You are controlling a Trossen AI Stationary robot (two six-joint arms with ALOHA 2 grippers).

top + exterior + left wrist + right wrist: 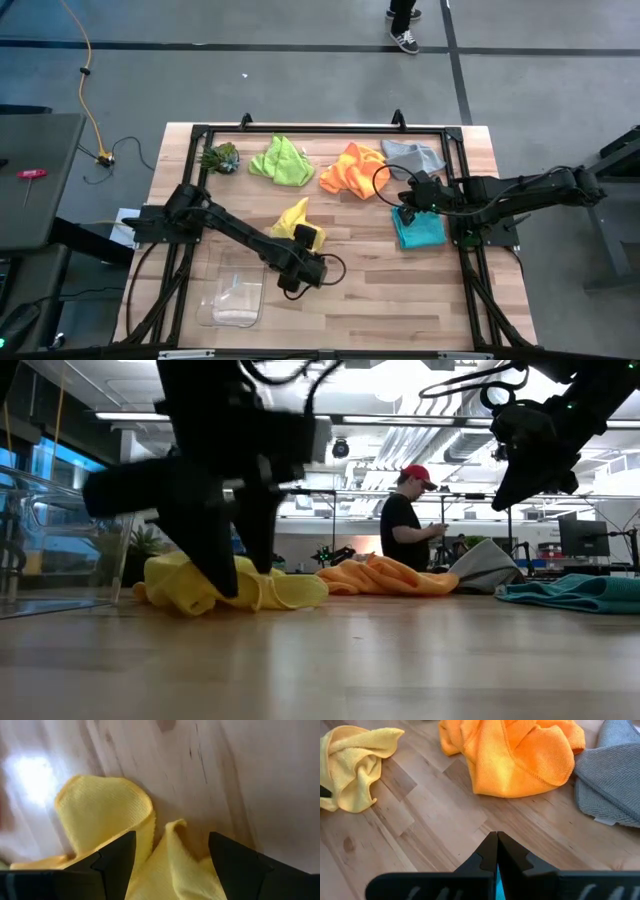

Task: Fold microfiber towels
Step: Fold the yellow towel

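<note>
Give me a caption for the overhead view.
Left gripper open over yellow towel; right gripper shut above teal towel.

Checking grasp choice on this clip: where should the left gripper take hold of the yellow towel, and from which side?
Best on the raised fold standing between the open fingers of the left gripper. The yellow towel lies crumpled, not flat, so that upright ridge probably gives the fingers cloth to pinch. Come straight down from above, as the table blocks any low approach.
</note>
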